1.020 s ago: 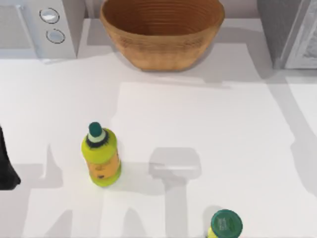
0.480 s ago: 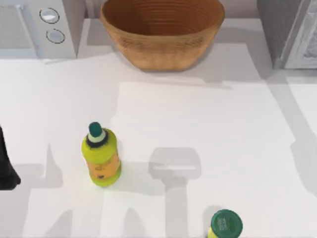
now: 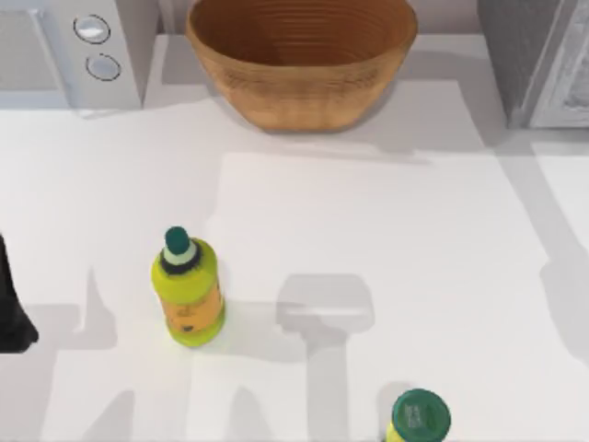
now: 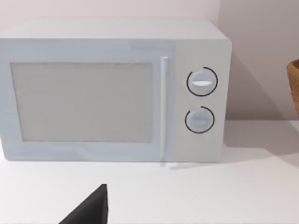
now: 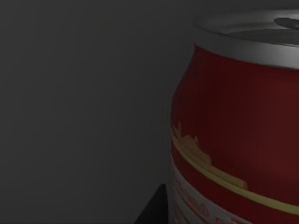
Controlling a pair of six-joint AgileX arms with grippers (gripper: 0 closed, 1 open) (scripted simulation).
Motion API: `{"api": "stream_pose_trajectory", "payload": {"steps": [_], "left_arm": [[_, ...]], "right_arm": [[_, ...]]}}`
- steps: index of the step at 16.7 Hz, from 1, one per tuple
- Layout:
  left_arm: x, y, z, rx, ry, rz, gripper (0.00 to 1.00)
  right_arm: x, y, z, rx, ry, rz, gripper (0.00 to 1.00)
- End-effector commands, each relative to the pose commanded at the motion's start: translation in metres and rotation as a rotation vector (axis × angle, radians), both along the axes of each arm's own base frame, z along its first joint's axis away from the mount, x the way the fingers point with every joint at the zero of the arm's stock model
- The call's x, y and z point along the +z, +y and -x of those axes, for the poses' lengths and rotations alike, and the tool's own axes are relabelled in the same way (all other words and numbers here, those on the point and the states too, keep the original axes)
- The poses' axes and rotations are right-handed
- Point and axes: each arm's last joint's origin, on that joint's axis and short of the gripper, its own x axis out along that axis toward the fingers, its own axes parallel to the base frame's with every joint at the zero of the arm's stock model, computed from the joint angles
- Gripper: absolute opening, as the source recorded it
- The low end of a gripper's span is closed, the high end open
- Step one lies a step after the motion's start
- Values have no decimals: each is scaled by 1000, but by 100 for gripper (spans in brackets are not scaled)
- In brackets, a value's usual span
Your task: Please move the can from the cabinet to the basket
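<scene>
The red can (image 5: pixel 238 135) with its silver top stands very close in the right wrist view, inside a dim grey space. A dark part of my right gripper (image 5: pixel 156 210) shows right beside the can's lower side; whether it touches the can I cannot tell. The grey cabinet (image 3: pixel 529 51) stands at the table's far right corner. At the far middle sits the tan woven basket (image 3: pixel 304 87), with nothing showing inside it. My left gripper (image 4: pixel 91 210) is parked at the table's left edge, its arm (image 3: pixel 11 308) a dark shape there.
A white microwave (image 3: pixel 74 51) with two knobs stands at the far left, facing the left wrist camera (image 4: pixel 117 93). One yellow-green bottle (image 3: pixel 187 290) stands left of centre. A second bottle's green cap (image 3: pixel 419 416) is at the near edge.
</scene>
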Motion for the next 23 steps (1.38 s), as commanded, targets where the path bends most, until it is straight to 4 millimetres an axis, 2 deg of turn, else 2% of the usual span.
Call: {"api": "stream_pose_trajectory", "payload": {"steps": [4,6,8,12,15,17,23], "left_arm": [[0,0,0,0,0,0,100],[0,0,0,0,0,0,100],[0,0,0,0,0,0,100],[0,0,0,0,0,0,100],[0,0,0,0,0,0,100],[0,0,0,0,0,0,100],[0,0,0,0,0,0,100]], "right_arm": [[0,1,1,2,1,-1,0],[4,7,14,2,21,3,0],[16,11,43,2,25,5,0],[53,5,126,2,-22,-8,0],[61,2,171,2,-11,-5,0],[60,2,181,2,-1,-1,0],[59,-1,182,0,-10,-5,0]]}}
